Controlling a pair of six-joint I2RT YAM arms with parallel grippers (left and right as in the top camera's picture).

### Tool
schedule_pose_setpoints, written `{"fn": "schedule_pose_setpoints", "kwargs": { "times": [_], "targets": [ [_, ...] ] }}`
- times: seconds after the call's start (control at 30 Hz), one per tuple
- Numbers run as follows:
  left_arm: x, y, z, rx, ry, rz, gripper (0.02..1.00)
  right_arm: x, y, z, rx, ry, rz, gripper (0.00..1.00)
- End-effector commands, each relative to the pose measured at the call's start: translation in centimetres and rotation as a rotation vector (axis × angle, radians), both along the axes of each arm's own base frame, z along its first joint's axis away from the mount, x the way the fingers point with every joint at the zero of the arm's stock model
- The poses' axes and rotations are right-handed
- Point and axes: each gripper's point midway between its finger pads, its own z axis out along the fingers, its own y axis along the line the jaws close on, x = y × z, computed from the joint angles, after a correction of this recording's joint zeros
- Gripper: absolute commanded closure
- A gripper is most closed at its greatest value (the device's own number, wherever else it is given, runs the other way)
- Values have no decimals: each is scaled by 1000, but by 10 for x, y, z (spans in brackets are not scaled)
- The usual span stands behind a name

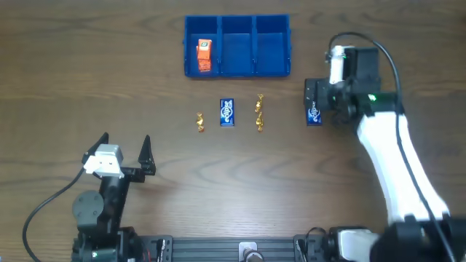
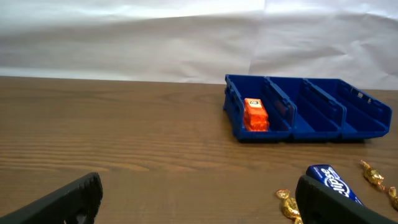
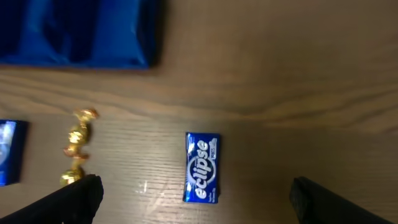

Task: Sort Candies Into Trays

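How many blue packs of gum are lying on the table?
2: one pack lies in front of the tray's middle compartment, the other farther right, under the right hand. None seems hidden.

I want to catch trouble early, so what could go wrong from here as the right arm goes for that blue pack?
The right gripper hangs open over the blue pack, which lies flat on the table; the fingers might scrape the wood or slip off it. The gold candies lie close to one finger and could get knocked. The left compartment of the tray already holds an orange candy, so a drop there would mix kinds.
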Motion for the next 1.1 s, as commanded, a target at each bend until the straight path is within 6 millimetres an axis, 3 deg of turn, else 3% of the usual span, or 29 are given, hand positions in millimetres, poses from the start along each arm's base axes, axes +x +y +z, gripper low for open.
{"fn": "schedule_pose_setpoints", "kwargs": {
  "times": [0.03,0.23,0.43,0.9,1.1],
  "targets": [
    [-1,-5,-16,-5,46,-25,20,13,1,-44,0,129,-12,3],
    [-1,-5,-16,-5,46,-25,20,14,0,-98,-13,250,-19,3],
    [-1,-4,-16,-5,46,-24,20,11,-6,-124,-48,308,-33,3],
    [-1,-5,-16,-5,46,-25,20,6,-13,-146,-81,362,-57,3],
    [-1,-5,-16,-5,46,-25,20,9,-12,-145,-80,352,-57,23]
  ]
}}
